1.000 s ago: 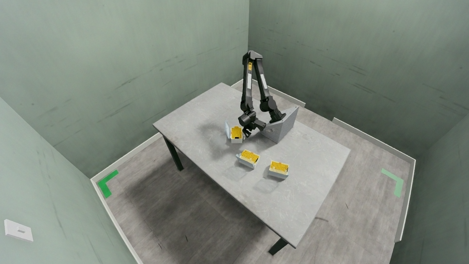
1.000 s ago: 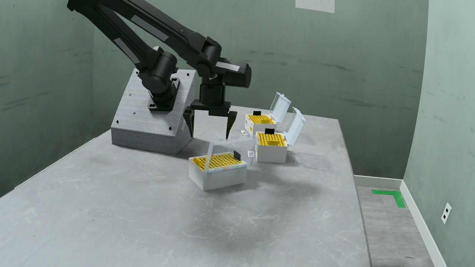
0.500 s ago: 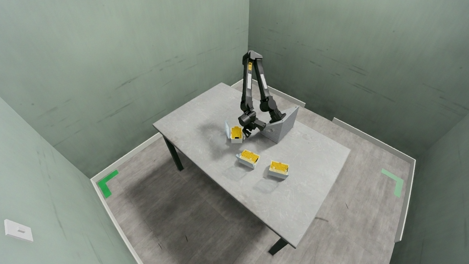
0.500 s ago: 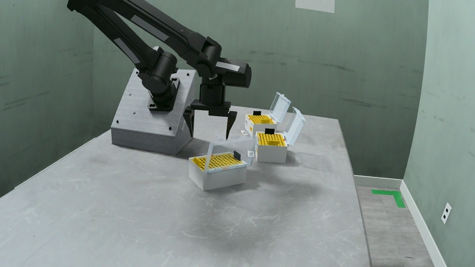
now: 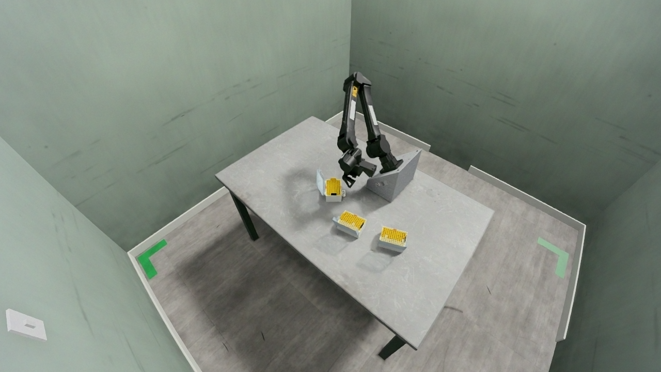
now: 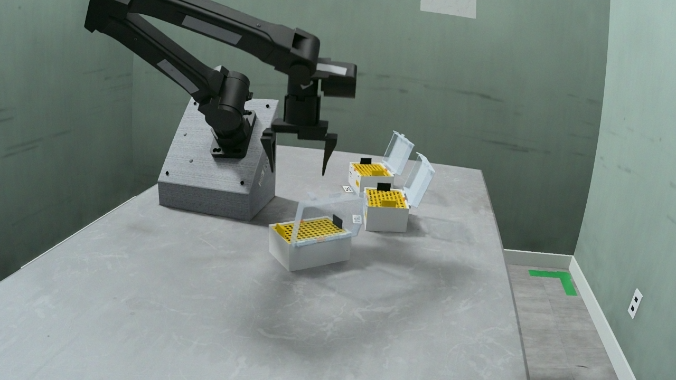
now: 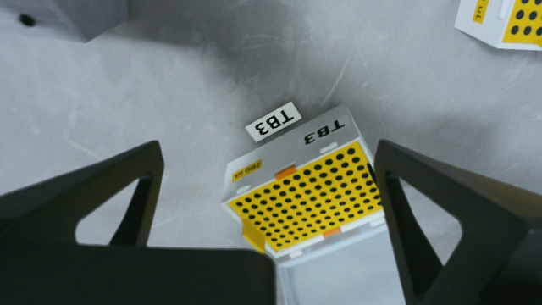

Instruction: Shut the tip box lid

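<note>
Three white tip boxes with yellow racks stand on the bench, all with their lids up. My gripper (image 6: 299,170) is open and empty, and it hangs above the box nearest the arm's base (image 5: 333,188). The wrist view reads this box (image 7: 305,199) as TB3, with a TB3 tag (image 7: 273,121) on the bench beside it. Its clear lid (image 6: 326,210) stands roughly upright. The other two boxes (image 6: 385,208) (image 6: 371,174) stand farther off with lids tilted back. I cannot read their labels, so I cannot tell which one is TB4.
The grey wedge-shaped arm base (image 6: 217,165) stands close behind the gripper. A corner of a second box (image 7: 504,21) shows at the top right of the wrist view. A small tag (image 6: 348,189) lies on the bench between the boxes.
</note>
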Controlling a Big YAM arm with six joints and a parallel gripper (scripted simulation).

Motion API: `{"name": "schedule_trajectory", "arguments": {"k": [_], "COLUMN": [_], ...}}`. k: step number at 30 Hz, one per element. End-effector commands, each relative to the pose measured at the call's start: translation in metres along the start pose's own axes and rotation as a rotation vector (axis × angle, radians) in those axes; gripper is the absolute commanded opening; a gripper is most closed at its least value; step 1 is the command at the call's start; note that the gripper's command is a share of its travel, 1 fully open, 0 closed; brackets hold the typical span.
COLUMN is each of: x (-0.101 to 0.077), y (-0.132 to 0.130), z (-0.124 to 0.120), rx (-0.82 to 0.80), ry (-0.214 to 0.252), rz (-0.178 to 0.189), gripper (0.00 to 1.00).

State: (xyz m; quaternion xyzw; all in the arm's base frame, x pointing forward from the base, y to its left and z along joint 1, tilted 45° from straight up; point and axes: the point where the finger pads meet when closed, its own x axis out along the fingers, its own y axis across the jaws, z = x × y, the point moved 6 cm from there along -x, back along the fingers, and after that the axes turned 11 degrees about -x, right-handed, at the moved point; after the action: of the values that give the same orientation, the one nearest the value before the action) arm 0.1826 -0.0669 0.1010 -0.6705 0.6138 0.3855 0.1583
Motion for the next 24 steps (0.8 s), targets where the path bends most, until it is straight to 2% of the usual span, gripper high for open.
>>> {"name": "schedule_trajectory", "arguments": {"k": [1,7,24], "x": [-0.036,-0.064,-0.064], "y": [-0.016,-0.016,-0.017], "z": [-0.013,-0.010,-0.011], "rx": [0.079,0.069,0.074], "ry": [0.010,0.006,0.009], "rz": [-0.047,-0.037,-0.044], "gripper": [1.00,1.00,1.00]}}
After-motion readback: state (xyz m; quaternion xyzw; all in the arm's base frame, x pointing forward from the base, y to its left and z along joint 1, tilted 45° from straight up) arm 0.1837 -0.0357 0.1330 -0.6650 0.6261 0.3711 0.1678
